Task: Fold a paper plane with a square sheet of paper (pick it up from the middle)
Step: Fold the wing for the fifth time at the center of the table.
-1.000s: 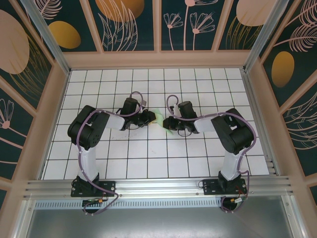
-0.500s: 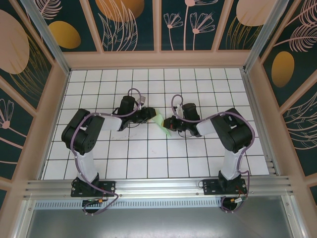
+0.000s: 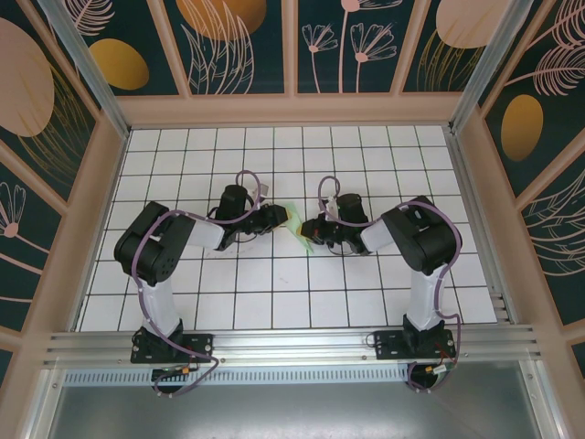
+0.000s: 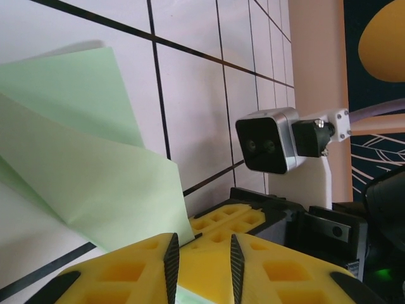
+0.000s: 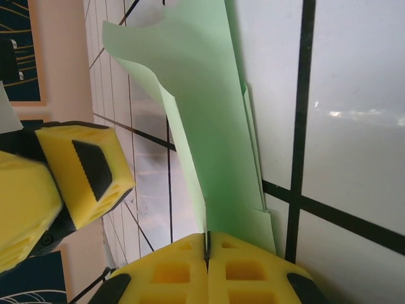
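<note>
The square sheet of paper, near the centre of the surface, is clamped by the right jaws from 3 o'clock; the parted, empty left jaws at 9 o'clock should be closed squarely along its fold.

right gripper tight on folded green paper

Top view: paper mid-frame, just above bench, between left tool on its left and right tool on its right. Right wrist view: paper's lower edge sits in right tool at bottom centre; left tool at left, apart from paper.
</note>
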